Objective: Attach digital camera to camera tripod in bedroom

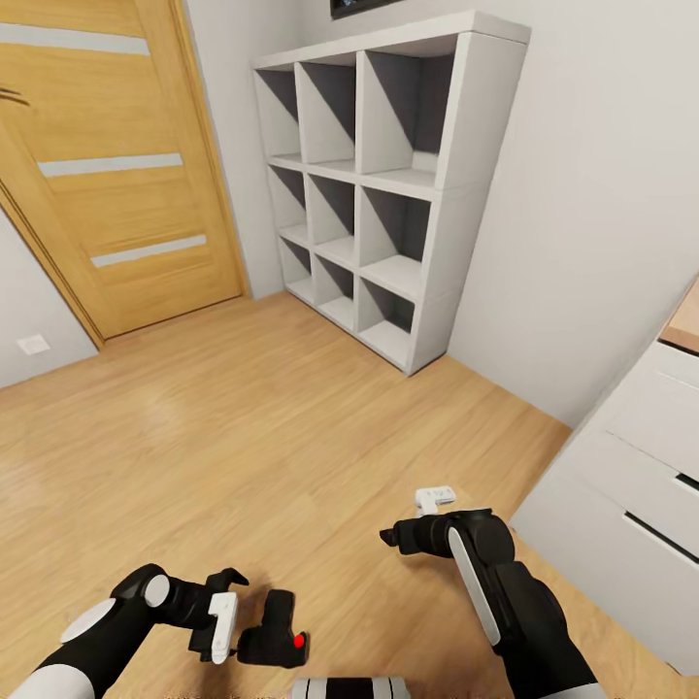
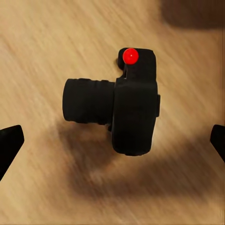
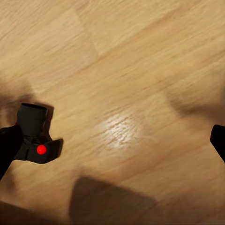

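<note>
The digital camera (image 1: 275,633) is a small black body with a red button on top, low over the light wood floor (image 1: 243,427) at the bottom of the head view. My left gripper (image 1: 221,614) is right beside it, open. In the left wrist view the camera (image 2: 126,110) sits midway between the two fingertips (image 2: 9,146), which stand wide apart and do not touch it. My right gripper (image 1: 413,519) hovers open over the floor further right. The right wrist view catches the camera (image 3: 33,133) beside one fingertip (image 3: 7,150). The camera tripod is out of view.
An oak door (image 1: 107,175) is at the back left. A white cube shelf (image 1: 388,184) stands against the far wall. A white drawer unit (image 1: 631,505) is close on the right, beside my right arm. Open floor lies ahead.
</note>
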